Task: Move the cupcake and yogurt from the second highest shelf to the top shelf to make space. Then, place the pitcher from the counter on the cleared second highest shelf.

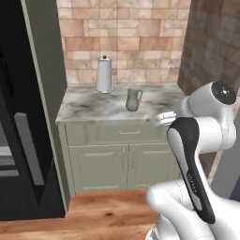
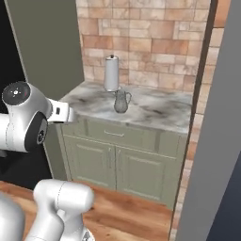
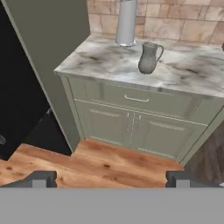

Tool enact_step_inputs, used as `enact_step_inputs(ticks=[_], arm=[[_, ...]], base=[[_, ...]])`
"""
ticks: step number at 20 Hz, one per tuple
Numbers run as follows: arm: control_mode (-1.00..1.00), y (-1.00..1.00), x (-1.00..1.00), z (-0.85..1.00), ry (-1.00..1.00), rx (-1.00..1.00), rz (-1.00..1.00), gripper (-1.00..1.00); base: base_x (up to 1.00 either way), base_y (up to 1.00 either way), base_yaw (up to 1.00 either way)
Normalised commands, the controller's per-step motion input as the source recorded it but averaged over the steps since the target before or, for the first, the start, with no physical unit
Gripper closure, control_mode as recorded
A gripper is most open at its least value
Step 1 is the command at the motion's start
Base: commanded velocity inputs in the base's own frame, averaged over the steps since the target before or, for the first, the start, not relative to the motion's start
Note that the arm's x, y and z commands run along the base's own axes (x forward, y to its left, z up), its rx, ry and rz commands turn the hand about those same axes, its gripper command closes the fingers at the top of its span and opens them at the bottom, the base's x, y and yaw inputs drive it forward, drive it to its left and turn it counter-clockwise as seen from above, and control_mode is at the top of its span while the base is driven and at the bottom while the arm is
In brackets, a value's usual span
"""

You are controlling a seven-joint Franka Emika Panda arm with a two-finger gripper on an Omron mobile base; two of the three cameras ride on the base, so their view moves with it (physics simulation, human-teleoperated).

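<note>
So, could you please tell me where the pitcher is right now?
The pitcher stands upright on the marble counter, just in front and to the right of the tall white canister by the brick wall, seen in all three views.

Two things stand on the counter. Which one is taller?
The white cylinder with the dark knob, back by the brick wall. It rises well above the grey-beige pitcher, which is squat, has a side handle and stands nearer the counter front.
</note>
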Motion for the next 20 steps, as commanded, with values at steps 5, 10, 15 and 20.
enact_step_inputs(ticks=[5,10,15,20], arm=[[1.0,0.0,0.0,0.0,0.0,0.0,0.0,-1.0],[1.0,0.0,0.0,0.0,0.0,0.0,0.0,-1.0],[1.0,0.0,0.0,0.0,0.0,0.0,0.0,-1.0],[1.0,0.0,0.0,0.0,0.0,0.0,0.0,-1.0]], base=[[0.66,-0.57,0.23],[0.74,-0.31,0.13],[0.73,-0.2,0.1],[0.67,-0.27,0.11]])
